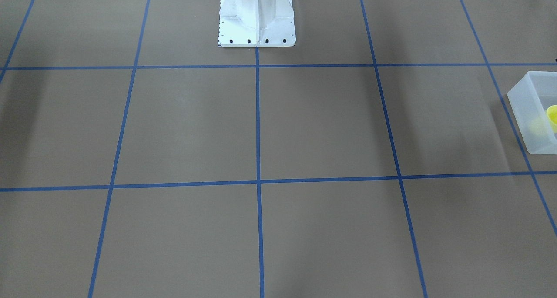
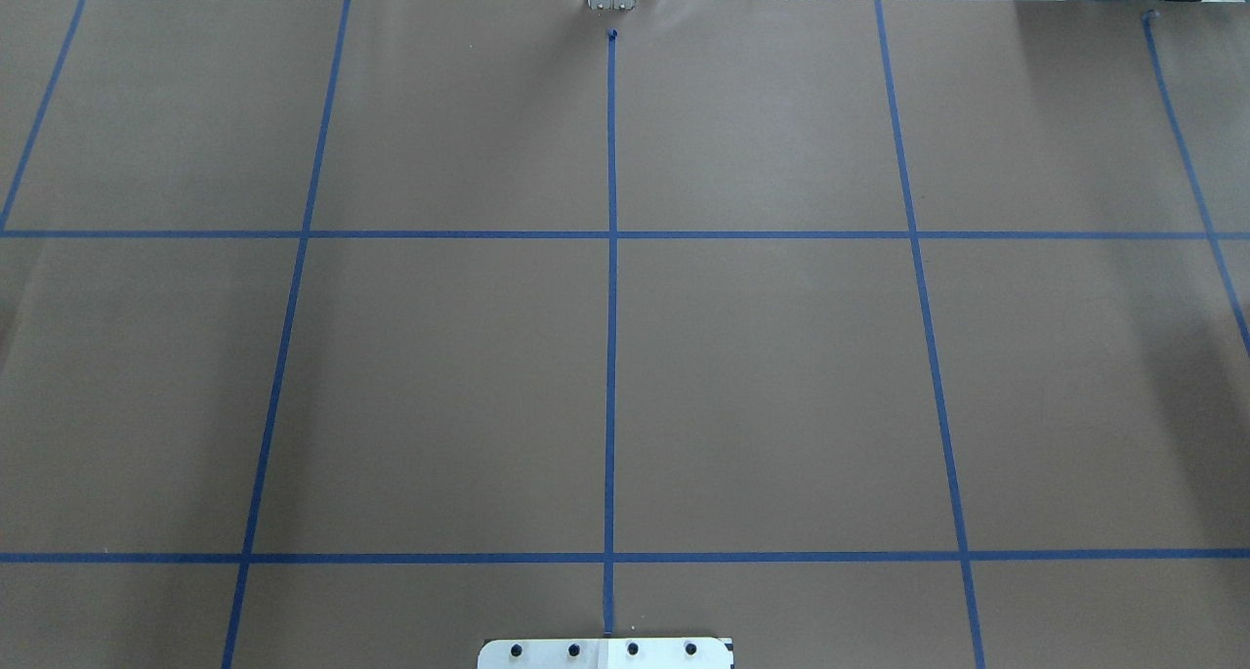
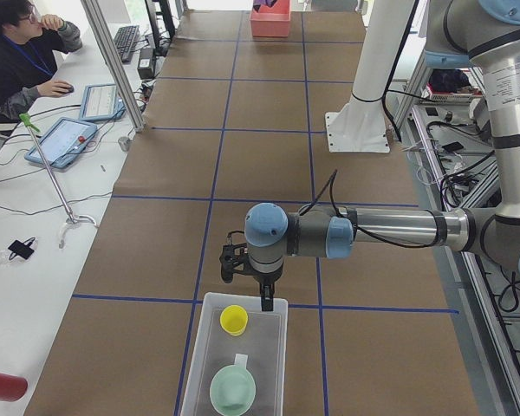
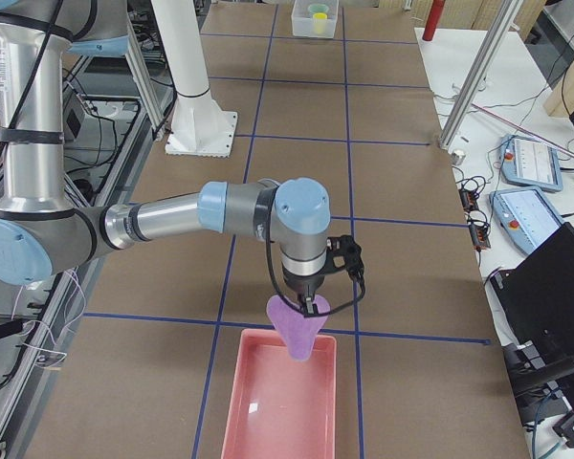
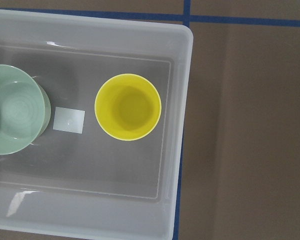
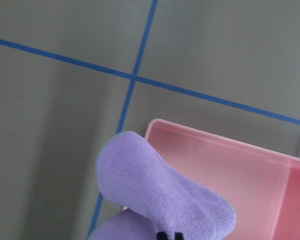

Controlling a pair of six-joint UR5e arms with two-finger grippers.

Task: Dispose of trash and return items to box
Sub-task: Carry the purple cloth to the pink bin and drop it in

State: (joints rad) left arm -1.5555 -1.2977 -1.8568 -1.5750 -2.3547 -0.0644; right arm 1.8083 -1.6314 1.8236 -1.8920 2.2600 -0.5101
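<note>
The frosted white box [image 5: 180, 100] stands at the table's left end, also in the exterior left view [image 3: 210, 347] and the front view [image 1: 528, 115]. Upright inside it are the yellow cup [image 5: 127, 106] [image 3: 234, 320] and a pale green cup [image 5: 15, 117] [image 3: 232, 390]. My left gripper [image 3: 264, 305] hovers over the box's near rim; I cannot tell whether it is open or shut. My right gripper [image 4: 304, 304] [image 6: 170, 235] is shut on a limp purple cloth [image 4: 298, 330] [image 6: 155, 195]. The cloth hangs over the near end of a pink bin [image 4: 277, 402] [image 6: 230, 170].
The white robot base [image 1: 256, 19] [image 2: 605, 652] stands at the table's rear middle. A person [image 3: 17, 52] sits at a side table with tablets [image 3: 65, 139]. An aluminium post [image 3: 113, 61] rises at the table edge. A red cylinder [image 3: 0, 386] lies beside the box end.
</note>
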